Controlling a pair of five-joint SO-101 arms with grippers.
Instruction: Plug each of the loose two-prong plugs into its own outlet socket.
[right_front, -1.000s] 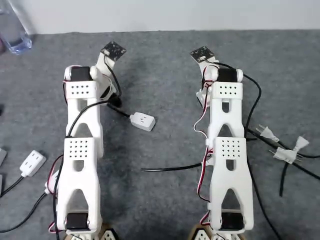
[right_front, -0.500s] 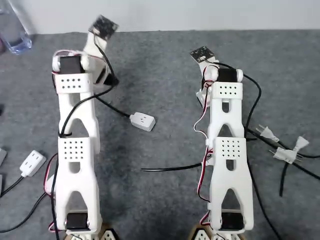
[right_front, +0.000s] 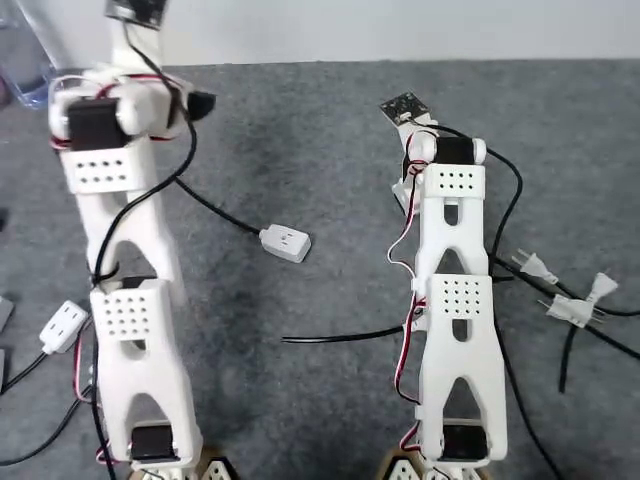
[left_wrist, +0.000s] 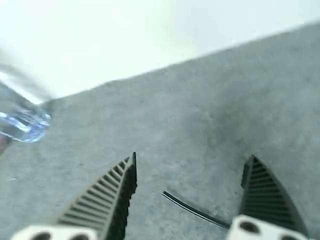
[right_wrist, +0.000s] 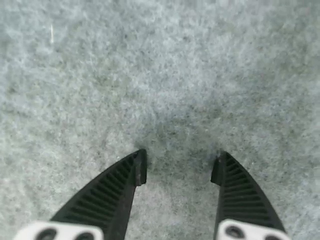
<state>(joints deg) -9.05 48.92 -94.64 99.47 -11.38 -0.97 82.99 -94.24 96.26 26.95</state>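
The left gripper has its two fingers spread wide and holds nothing. Below it lies grey carpet, and a thin black cable rests on the carpet between the fingers. A clear bottle stands farther off, by the white wall. In the high view the left arm stretches toward the far left corner of the carpet, with its head close to that bottle.

The right gripper is also open, with only bare carpet between its fingers, and it hangs close above the surface. The right arm stands in the right half of the scene.

A white outlet socket lies in the middle of the carpet between the two arms, and its black cord runs from it toward the far left. A second outlet socket lies at the left edge, just beside the left arm and nearer to the camera. Two white two-prong plugs, the first plug and the second plug, lie close together to the right of the right arm (both are loose, well apart from either socket). Neither gripper touches a plug or a socket.
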